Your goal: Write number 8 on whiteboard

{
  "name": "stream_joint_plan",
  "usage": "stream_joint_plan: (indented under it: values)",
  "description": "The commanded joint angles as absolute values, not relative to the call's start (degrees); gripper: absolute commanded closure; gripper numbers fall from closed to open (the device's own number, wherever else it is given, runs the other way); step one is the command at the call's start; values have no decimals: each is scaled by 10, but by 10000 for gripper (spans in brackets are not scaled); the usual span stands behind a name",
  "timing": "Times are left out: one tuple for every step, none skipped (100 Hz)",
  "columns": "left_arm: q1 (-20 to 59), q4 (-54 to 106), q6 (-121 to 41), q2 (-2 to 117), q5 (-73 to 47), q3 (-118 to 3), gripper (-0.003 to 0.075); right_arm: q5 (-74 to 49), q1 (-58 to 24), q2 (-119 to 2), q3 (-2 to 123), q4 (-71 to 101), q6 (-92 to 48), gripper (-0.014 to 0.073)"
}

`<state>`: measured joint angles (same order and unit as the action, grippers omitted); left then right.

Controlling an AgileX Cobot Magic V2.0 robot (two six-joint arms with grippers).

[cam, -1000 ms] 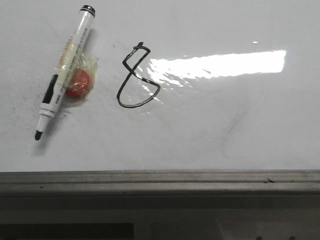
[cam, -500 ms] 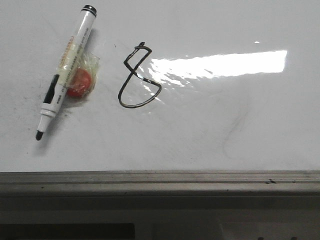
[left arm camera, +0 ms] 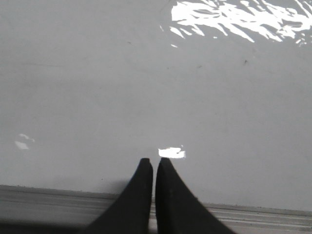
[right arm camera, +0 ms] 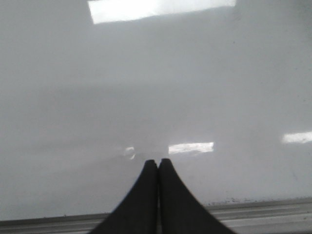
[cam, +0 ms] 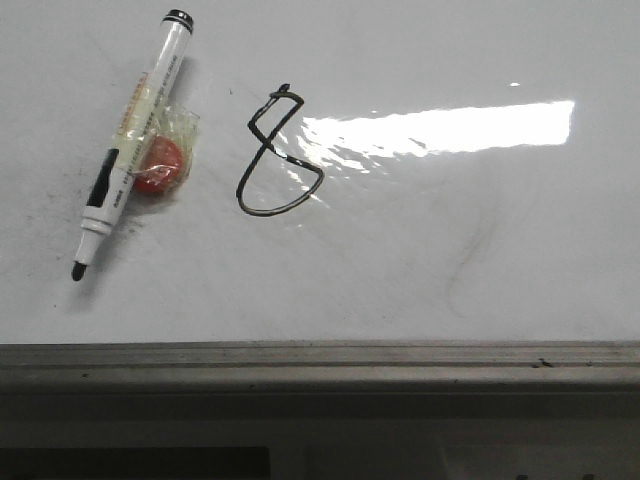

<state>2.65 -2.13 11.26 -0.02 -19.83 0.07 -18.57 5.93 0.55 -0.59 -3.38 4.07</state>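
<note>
The number 8 point(cam: 272, 155) is drawn in thin black line on the whiteboard point(cam: 420, 260), left of the bright glare. A white marker point(cam: 128, 140) with a black tip lies uncapped on the board at the far left, beside the 8. Neither gripper shows in the front view. My left gripper point(left arm camera: 154, 162) is shut and empty over bare board near the grey edge rail point(left arm camera: 48, 197). My right gripper point(right arm camera: 157, 162) is shut and empty, also over bare board near the rail point(right arm camera: 273, 212). The 8 and the marker do not show in either wrist view.
A small red object in clear wrap point(cam: 160, 165) lies against the marker. The grey metal rail point(cam: 320, 360) runs along the board's near edge. Faint grey smudges point(cam: 470, 260) mark the board right of the 8.
</note>
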Motion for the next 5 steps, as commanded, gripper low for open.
stream_joint_plan:
  values:
    - [26, -15, 115, -18, -176, 19, 741, -173, 62, 18, -14, -41, 35, 657]
    - [26, -15, 115, -18, -176, 19, 741, -173, 62, 18, -14, -41, 35, 657]
    - [26, -15, 115, -18, -176, 19, 741, -173, 62, 18, -14, -41, 35, 657]
    - [26, -15, 115, -18, -176, 19, 741, -173, 62, 18, -14, -41, 35, 657]
    - [26, -15, 115, -18, -176, 19, 741, -173, 62, 18, -14, -41, 35, 657]
